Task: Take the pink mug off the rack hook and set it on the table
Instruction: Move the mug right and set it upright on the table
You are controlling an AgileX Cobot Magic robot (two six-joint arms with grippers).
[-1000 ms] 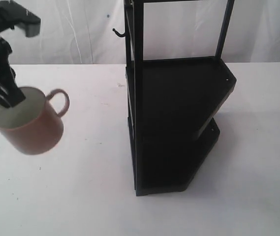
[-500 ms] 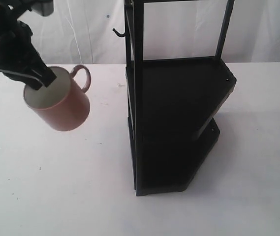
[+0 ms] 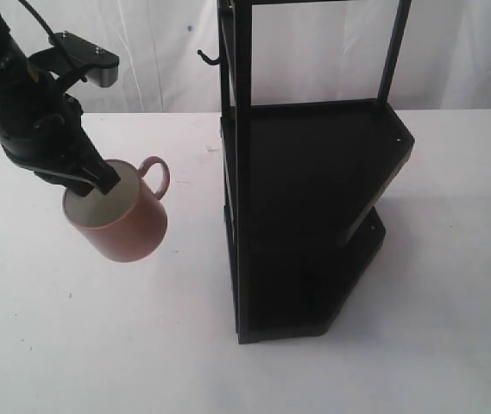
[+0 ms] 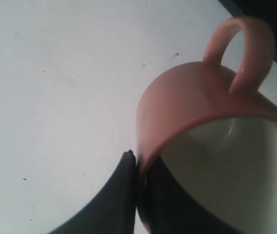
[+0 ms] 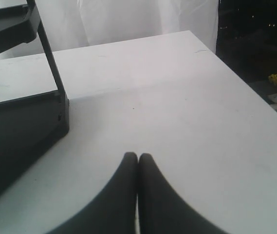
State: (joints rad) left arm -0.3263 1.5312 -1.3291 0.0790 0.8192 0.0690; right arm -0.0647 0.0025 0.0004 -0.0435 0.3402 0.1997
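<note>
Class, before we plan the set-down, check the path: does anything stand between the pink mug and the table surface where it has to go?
Nothing visible does. The left pincer holds the pink mug by its rim, tilted, over bare table. The rack stands apart from it, to the right in the exterior view.

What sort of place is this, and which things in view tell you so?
Probably a robot test bench rather than a home: a plain white table, a white cloth backdrop behind it, and a black rack near a pink mug held by the left gripper.
</note>
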